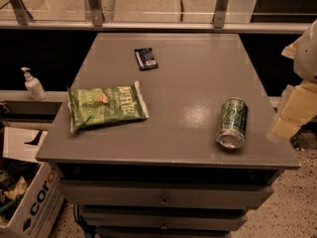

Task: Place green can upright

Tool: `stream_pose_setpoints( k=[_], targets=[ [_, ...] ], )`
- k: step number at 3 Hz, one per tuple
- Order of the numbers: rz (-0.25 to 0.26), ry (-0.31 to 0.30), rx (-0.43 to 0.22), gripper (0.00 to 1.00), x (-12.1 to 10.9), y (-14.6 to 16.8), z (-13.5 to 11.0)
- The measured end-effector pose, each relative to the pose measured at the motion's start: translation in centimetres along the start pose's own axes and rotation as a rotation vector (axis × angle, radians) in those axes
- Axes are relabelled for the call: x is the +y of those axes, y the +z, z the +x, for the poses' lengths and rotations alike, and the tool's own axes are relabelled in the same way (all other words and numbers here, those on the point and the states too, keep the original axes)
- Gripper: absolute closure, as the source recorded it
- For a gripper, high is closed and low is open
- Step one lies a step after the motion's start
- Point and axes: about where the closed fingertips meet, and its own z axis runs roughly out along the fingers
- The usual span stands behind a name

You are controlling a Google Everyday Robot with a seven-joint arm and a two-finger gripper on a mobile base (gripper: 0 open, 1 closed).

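Note:
The green can (232,122) lies on its side near the front right of the grey table (198,83), its silver end facing the front edge. My gripper (292,110) shows as pale yellowish parts at the right edge of the view, beyond the table's right side and to the right of the can, apart from it.
A flat green chip bag (106,106) lies at the table's left. A small dark blue packet (146,58) lies toward the back. A soap dispenser (33,85) stands on a ledge at left. A cardboard box (27,202) sits on the floor at lower left. Drawers (163,197) are below the tabletop.

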Motion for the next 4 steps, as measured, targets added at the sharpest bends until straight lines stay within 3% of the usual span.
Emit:
stream_pose_setpoints(
  k=[2,4],
  targets=[
    [0.048,0.176,0.084,0.00,1.3,2.3,0.3],
    [-0.016,0.389,0.132,0.00,2.1,5.7,-1.0]
  ],
)
